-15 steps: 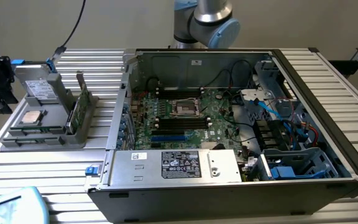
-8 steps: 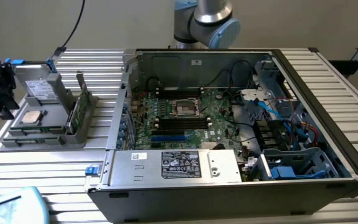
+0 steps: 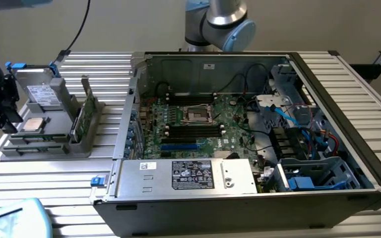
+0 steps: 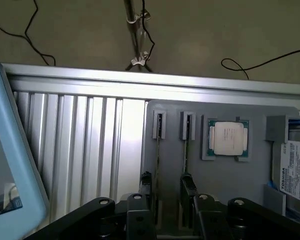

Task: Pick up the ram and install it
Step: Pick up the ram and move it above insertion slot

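Your gripper [image 4: 166, 182] is hanging with its fingers [image 4: 145, 181] spread apart over the gray holder [image 4: 230, 180], near the processor [image 4: 228, 138]. The ram [image 3: 85, 116] is standing on edge in that holder at the exterior view's left, beside the open computer case [image 3: 197, 64] and apart from the motherboard [image 3: 227, 119].
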Robot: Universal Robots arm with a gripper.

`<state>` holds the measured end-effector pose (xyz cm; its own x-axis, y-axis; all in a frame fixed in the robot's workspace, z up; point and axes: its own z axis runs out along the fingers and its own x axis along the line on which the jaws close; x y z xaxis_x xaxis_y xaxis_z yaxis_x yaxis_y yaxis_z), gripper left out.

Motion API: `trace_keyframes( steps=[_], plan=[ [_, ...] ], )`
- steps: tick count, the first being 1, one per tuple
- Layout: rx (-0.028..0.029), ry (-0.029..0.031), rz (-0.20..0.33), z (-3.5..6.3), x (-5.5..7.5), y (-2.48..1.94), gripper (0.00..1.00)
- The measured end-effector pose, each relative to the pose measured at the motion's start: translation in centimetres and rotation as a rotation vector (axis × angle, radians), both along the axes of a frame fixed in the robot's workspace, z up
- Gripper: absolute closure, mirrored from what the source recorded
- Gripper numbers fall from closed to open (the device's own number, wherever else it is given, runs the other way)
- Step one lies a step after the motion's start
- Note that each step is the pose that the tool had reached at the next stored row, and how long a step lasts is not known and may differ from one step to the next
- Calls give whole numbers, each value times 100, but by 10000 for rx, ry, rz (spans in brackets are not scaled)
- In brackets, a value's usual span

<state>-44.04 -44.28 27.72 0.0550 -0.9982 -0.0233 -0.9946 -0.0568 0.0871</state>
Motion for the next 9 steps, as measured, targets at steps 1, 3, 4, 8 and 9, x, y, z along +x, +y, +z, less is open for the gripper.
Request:
trace_keyframes(
  steps=[1, 3, 4, 8, 9],
  plan=[
    [0, 1, 3, -18, 0, -4, 63],
    [0, 1, 10, -55, 1, -9, 63],
    [-1, 1, 13, -72, 3, -9, 63],
    [0, 1, 23, -145, 16, -11, 63],
    [-1, 2, 26, -163, 19, -11, 63]
  ],
)
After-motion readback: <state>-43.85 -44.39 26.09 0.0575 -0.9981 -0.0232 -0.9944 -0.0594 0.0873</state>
